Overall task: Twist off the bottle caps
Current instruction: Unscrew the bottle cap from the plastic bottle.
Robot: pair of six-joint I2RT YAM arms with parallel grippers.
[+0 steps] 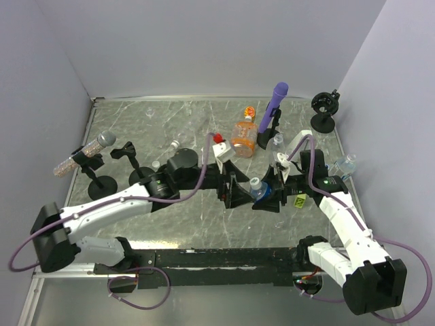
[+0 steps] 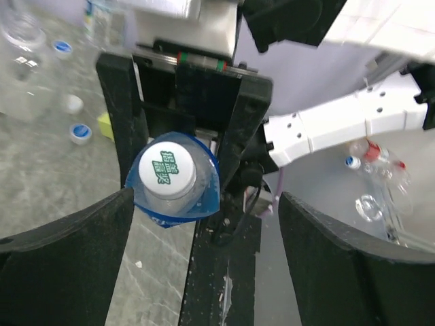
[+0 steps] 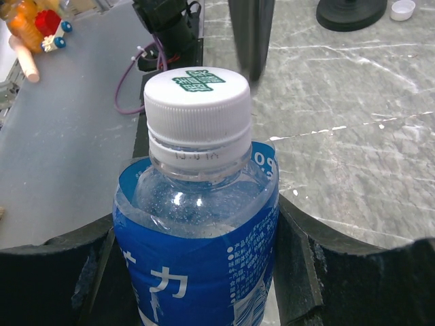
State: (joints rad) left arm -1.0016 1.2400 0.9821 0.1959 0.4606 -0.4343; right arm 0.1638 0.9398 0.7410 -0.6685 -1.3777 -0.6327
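Observation:
A clear bottle with a blue label (image 3: 197, 272) stands between the fingers of my right gripper (image 3: 196, 285), which is shut on its body. Its white cap (image 3: 197, 102) with green print sits on the neck. From the left wrist view the same cap (image 2: 166, 170) lies ahead of my left gripper (image 2: 207, 200), whose fingers stand wide open on either side and touch nothing. In the top view the left gripper (image 1: 231, 189) faces the held bottle (image 1: 258, 190) from the left, with the right gripper (image 1: 266, 195) around it.
An orange bottle (image 1: 242, 139) and a purple microphone-like stick (image 1: 275, 102) stand behind. Clear bottles (image 1: 277, 146) (image 1: 346, 164) sit to the right. Loose caps (image 2: 62, 47) (image 2: 71, 103) (image 2: 80, 133) and a yellow-green block (image 2: 104, 125) lie nearby. Black stands (image 1: 95, 178) occupy the left.

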